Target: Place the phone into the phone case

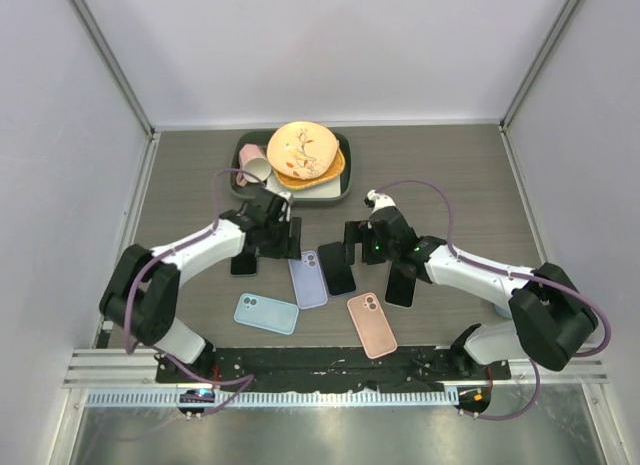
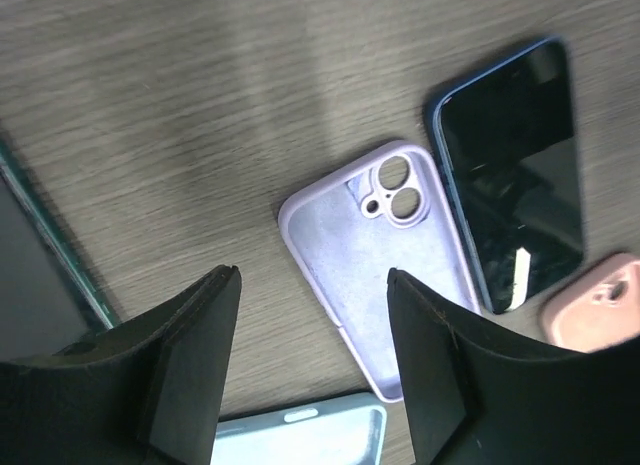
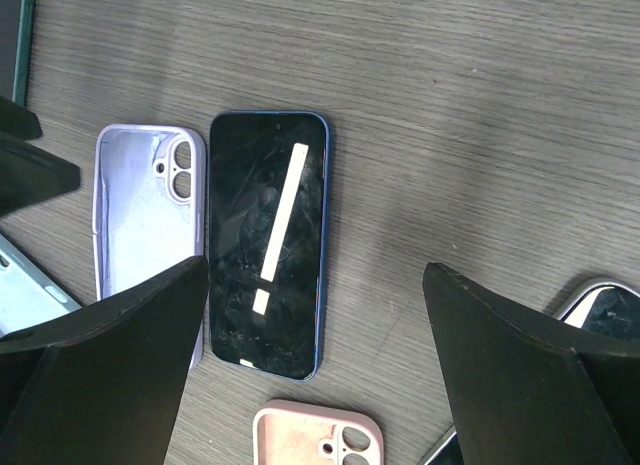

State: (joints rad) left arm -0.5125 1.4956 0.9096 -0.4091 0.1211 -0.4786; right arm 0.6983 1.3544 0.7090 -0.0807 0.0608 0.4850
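Note:
A blue-edged phone (image 3: 268, 240) lies screen up on the table, right beside an empty lilac phone case (image 3: 145, 200) that lies open side up. In the top view the phone (image 1: 337, 268) and the lilac case (image 1: 308, 278) sit mid-table between the arms. My right gripper (image 3: 315, 267) hovers open above the phone's far end and the bare table next to it, holding nothing. My left gripper (image 2: 312, 275) is open too, just above the table at the left edge of the lilac case (image 2: 385, 255), with the phone (image 2: 510, 170) further right.
A pink case (image 1: 371, 324) and a light blue case (image 1: 266, 313) lie nearer the arm bases. A second dark phone (image 1: 401, 283) lies right of centre, and a green-edged one (image 2: 40, 275) at the left. A tray (image 1: 243, 180) with plates and a cup stands at the back.

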